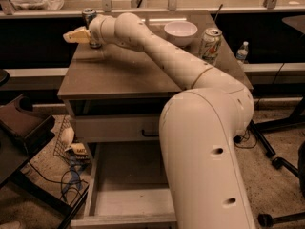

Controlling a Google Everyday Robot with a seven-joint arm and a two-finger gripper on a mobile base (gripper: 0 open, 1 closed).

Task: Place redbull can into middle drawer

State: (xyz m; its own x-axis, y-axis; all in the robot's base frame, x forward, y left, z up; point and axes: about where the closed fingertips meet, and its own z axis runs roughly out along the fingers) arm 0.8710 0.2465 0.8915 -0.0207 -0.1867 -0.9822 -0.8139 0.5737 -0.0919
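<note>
The redbull can (88,16) stands upright at the far left corner of the cabinet top (124,70); only its silver top and a dark strip of its side show behind my wrist. My gripper (75,35) points left, in front of the can and just past it, over the cabinet's left edge. Nothing shows in its grasp. The middle drawer (125,178) is pulled out below, wide and shallow with a bare grey floor. My arm's large white base covers its right part.
A fatter white-and-green can (210,43) and a white bowl (180,32) sit at the back right of the top. A drawer front with a black handle (114,128) lies above the open drawer. A dark chair (21,128), cables and a water bottle (242,51) flank the cabinet.
</note>
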